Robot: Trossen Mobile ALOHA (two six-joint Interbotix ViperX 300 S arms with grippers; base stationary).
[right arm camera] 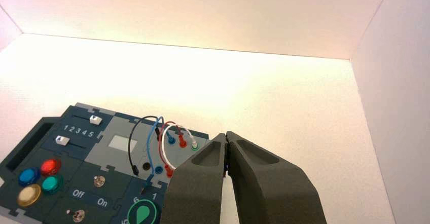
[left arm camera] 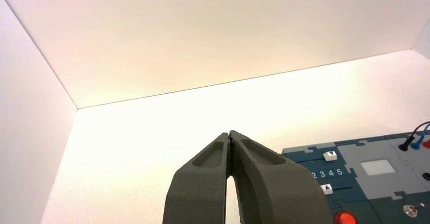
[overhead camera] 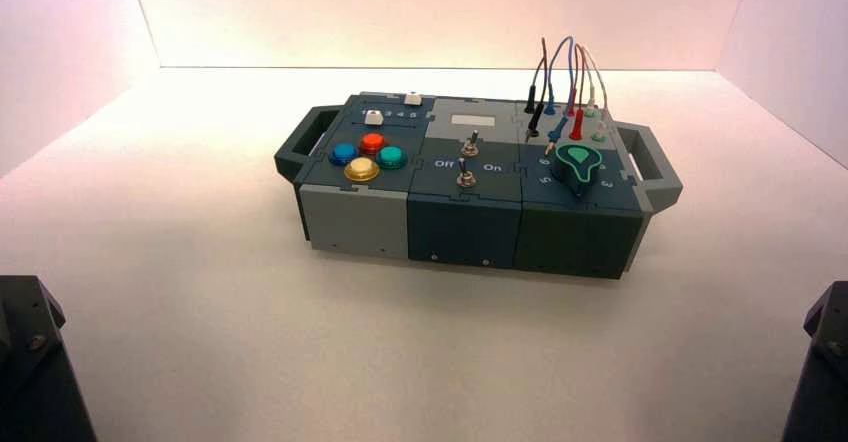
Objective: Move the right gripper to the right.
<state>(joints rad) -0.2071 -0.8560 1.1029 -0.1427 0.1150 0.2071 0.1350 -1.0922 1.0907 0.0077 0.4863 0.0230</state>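
My right gripper (right arm camera: pixel 225 135) is shut and empty, its fingertips touching. It hangs above the white table, short of the box's wire corner. In the high view the right arm is only a narrow black sliver (overhead camera: pixel 826 362) at the bottom right edge. The grey-blue box (overhead camera: pixel 465 227) stands mid-table, well ahead of both arms. My left gripper (left arm camera: pixel 230 134) is shut and empty, parked at the bottom left, where its arm is a wider black block (overhead camera: pixel 35 372).
The box bears coloured buttons (overhead camera: pixel 368 156), two toggle switches (overhead camera: pixel 467 162) lettered Off and On, a green knob (overhead camera: pixel 578 162), looped wires (overhead camera: pixel 565 87) and two sliders (right arm camera: pixel 76 132). It has handles (overhead camera: pixel 300 147) at both ends. White walls close the table at the back and sides.
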